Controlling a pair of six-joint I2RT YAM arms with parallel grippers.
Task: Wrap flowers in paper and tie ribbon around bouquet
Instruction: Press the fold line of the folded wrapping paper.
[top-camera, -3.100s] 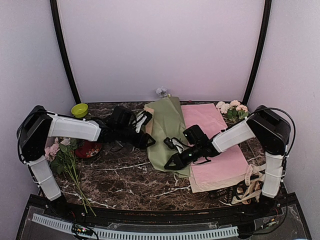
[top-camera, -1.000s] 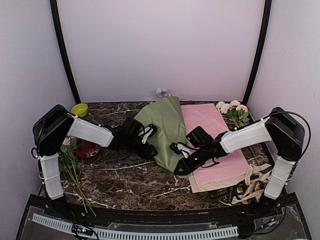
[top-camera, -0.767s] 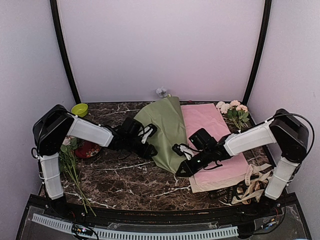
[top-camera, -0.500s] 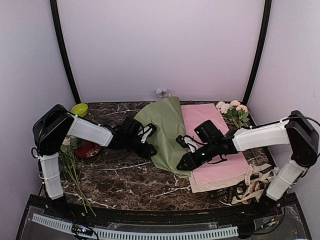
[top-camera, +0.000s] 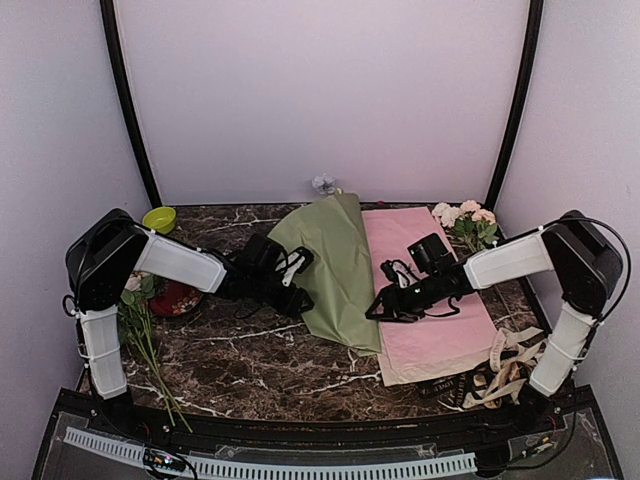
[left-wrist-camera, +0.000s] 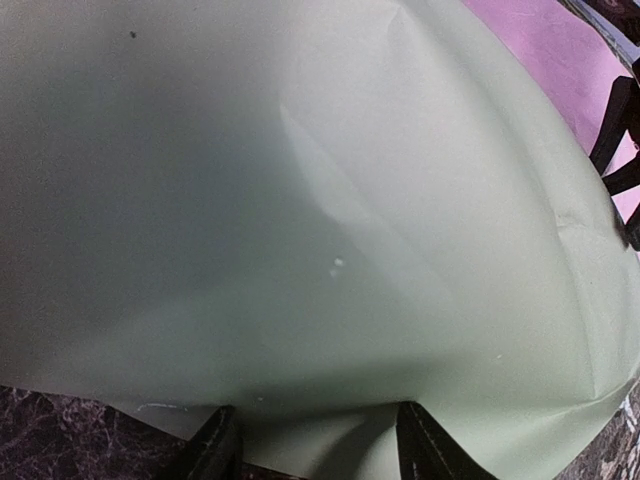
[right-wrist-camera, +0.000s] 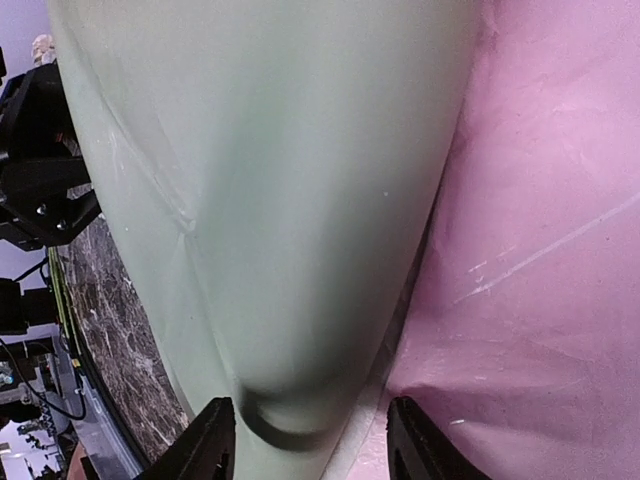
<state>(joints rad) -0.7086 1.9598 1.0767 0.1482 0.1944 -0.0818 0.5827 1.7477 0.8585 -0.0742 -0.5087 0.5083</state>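
The sage-green paper lies folded over into a long cone, its narrow end toward me. Pale blossoms of the flowers peek out at its far, wide end; the rest is hidden inside. My left gripper sits at the cone's left edge, jaws apart, with the paper's edge between them. My right gripper stands open at the cone's right side, above the pink sheet; in its wrist view the paper's narrow end lies just ahead of the spread fingers. A black ribbon with pale lettering lies front right.
A pink sheet over a tan one lies right of the cone. Pink-and-white flowers lie at far left and back right. A lime bowl, a red bowl and cream ribbon are around.
My right gripper has opened and drawn back from the cone's narrow end toward its right side. The left arm and the paper have stayed still over the last second.
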